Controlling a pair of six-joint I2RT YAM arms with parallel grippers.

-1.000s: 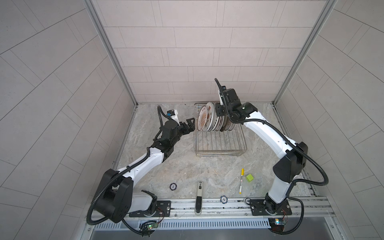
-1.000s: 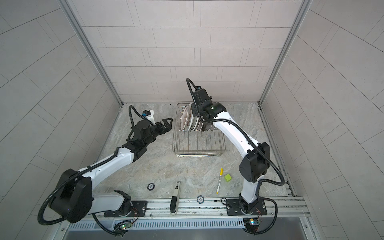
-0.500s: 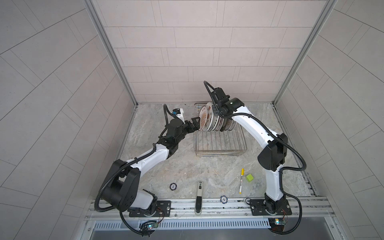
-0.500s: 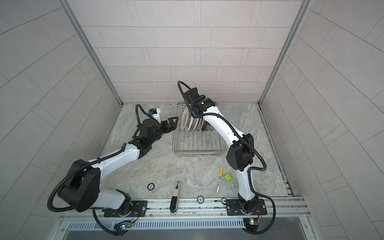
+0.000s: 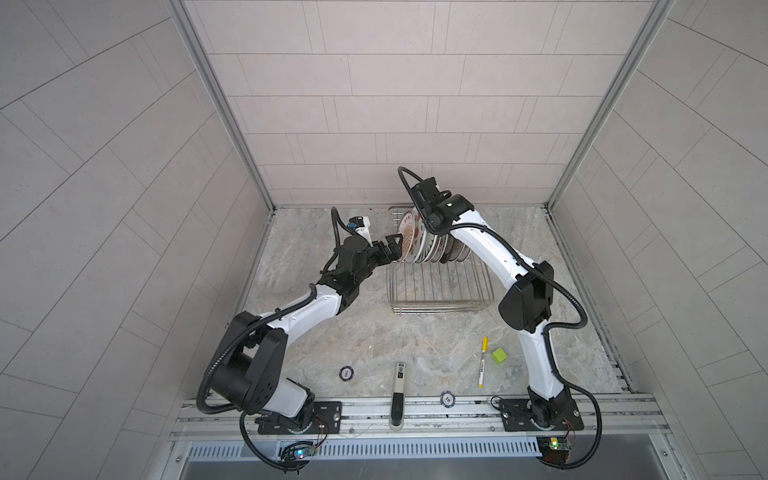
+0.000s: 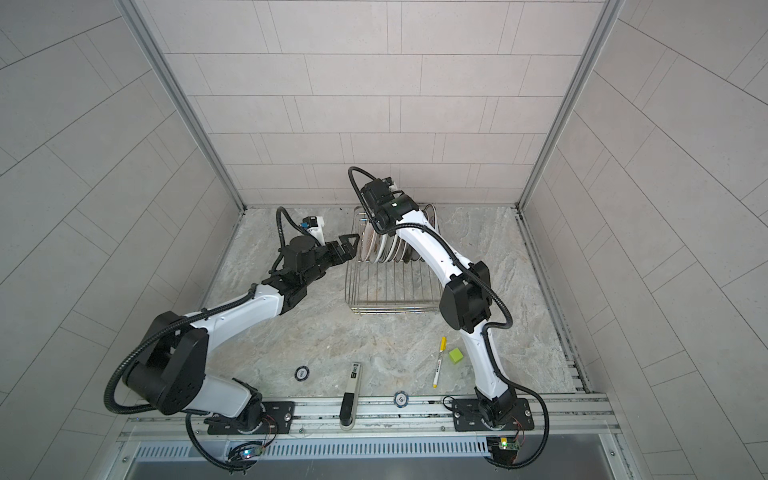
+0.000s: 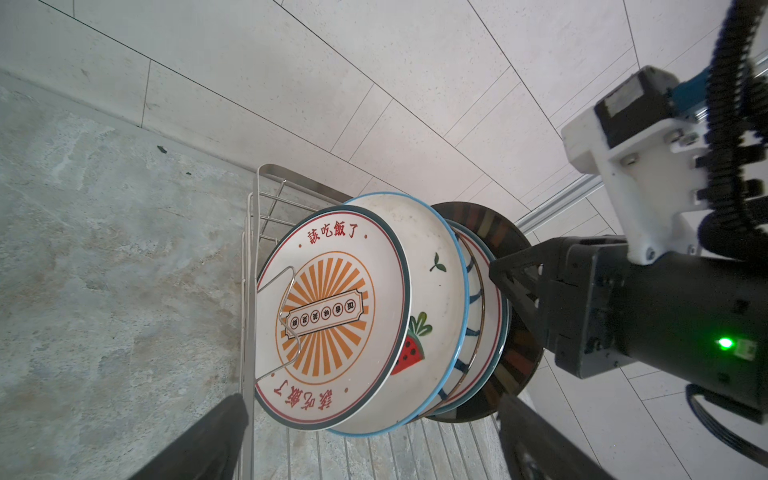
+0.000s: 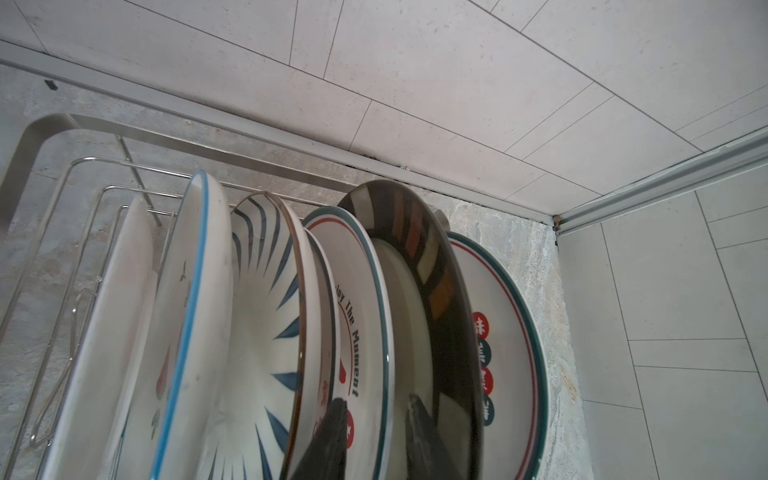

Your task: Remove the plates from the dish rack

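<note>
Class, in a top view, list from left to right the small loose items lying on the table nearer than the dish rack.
dark poker chip → black-and-white tool → poker chip marked 10 → yellow marker → green cube

walls (image 5: 395, 83): pale grey tiles | floor (image 5: 415, 345): marbled grey stone

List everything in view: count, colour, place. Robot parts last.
dish rack: one, chrome wire, back middle of table
plates: six or seven, mostly white, patterned, one dark, upright in the rack
poker chips: two, dark and white, front edge
marker: one, yellow and white, front right
block: one, green, beside marker
handled tool: one, black and white, front middle
table: one, grey marbled
left gripper: one, black, open, beside rack's left side
right gripper: one, black, straddling a green-rimmed plate's edge
</note>
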